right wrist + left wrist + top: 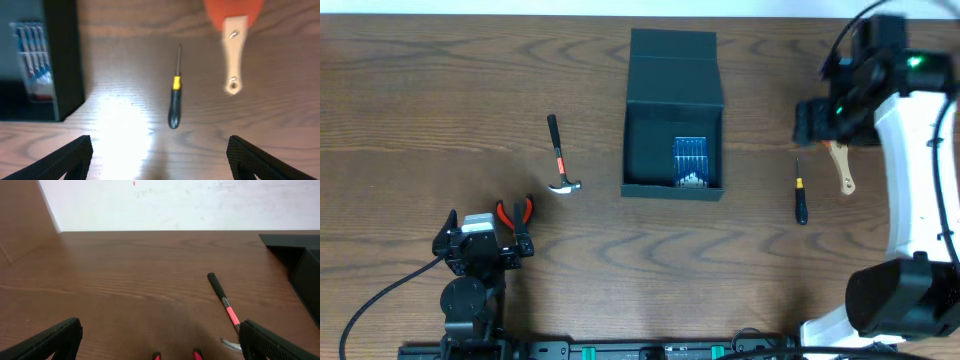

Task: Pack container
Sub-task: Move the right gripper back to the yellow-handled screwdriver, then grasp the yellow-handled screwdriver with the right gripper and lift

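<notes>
Here, the left fingers are spread wide and nothing is held; red-handled pliers and a hammer are seen near them. The right fingers are also spread wide and empty; a screwdriver is seen before them. The container is found open at the middle of the worktop, a blue case inside.
</notes>
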